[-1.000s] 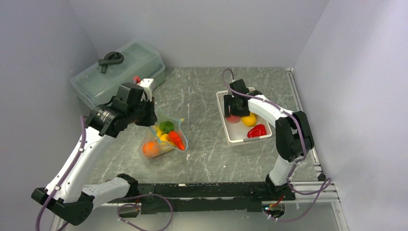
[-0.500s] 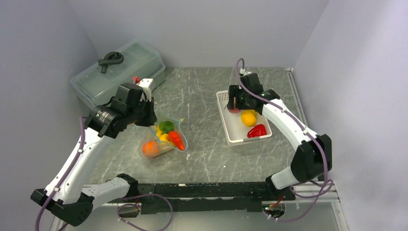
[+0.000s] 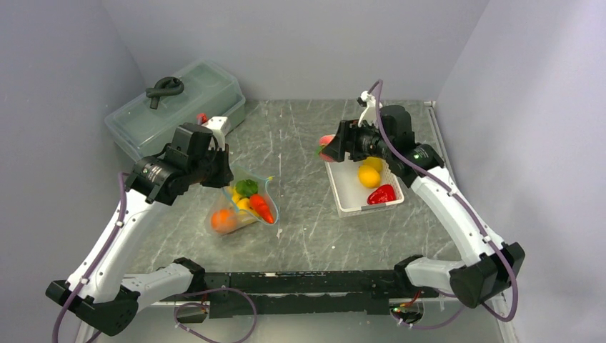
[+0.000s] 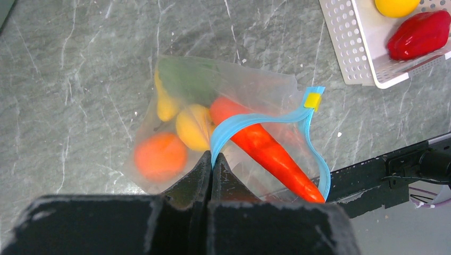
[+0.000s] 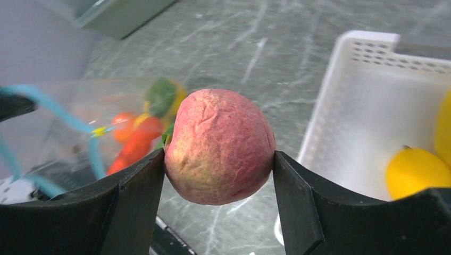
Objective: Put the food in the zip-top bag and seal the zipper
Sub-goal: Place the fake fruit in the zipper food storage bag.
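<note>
The right tool [image 5: 219, 159], clenched on the pink peach [image 5: 218, 143], has lifted it out of the white basket [image 3: 336, 187] and now hangs over the basket's far-left corner, so the carry toward the zip-top bag [image 4: 255, 90] has begun. The left tool [image 4: 211, 159] stays pinched on the teal zipper [image 4: 250, 119], holding the mouth up and open. Bare table [image 3: 304, 179] lies between basket and bag. A lemon [image 3: 369, 175] and red pepper [image 3: 381, 194] wait in the basket.

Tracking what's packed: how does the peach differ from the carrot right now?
The peach is round and pink; the carrot is long and orange-red. The peach is held aloft, clamped in the right tool; the carrot lies inside the zip-top bag. Both are toy food.
</note>
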Robot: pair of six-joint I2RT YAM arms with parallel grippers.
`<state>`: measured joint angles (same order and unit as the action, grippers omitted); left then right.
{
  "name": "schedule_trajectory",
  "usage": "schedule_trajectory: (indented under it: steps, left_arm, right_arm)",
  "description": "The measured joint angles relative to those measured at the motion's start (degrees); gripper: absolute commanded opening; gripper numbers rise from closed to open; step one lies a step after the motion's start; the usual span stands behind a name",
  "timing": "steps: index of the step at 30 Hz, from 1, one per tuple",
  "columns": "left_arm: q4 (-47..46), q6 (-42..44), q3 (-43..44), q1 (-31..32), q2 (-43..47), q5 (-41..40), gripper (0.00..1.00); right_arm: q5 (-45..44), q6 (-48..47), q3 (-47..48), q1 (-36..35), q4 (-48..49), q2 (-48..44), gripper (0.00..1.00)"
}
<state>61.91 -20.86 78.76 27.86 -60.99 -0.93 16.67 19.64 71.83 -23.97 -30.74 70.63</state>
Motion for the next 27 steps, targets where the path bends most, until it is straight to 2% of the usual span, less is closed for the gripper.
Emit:
schedule_trajectory:
  steps: [5,13,27]
  left_arm:
    - [-0.17,0.00,0.00,0.00,-0.02,0.02,0.00]
    - [-0.37,0.00,0.00,0.00,-0.02,0.02,0.00]
    - [-0.50,-0.02,0.00,0.00,-1.14,1.88,0.00]
  right_arm:
    - [7.28,-0.66,0.48,-4.35,2.19,-1.33,0.27]
    - [10.78,-2.84,4.02,-16.09,3.32,-0.33,0.28]
    - [14.21,-2.93,7.91,-23.43,7.63,5.16,0.28]
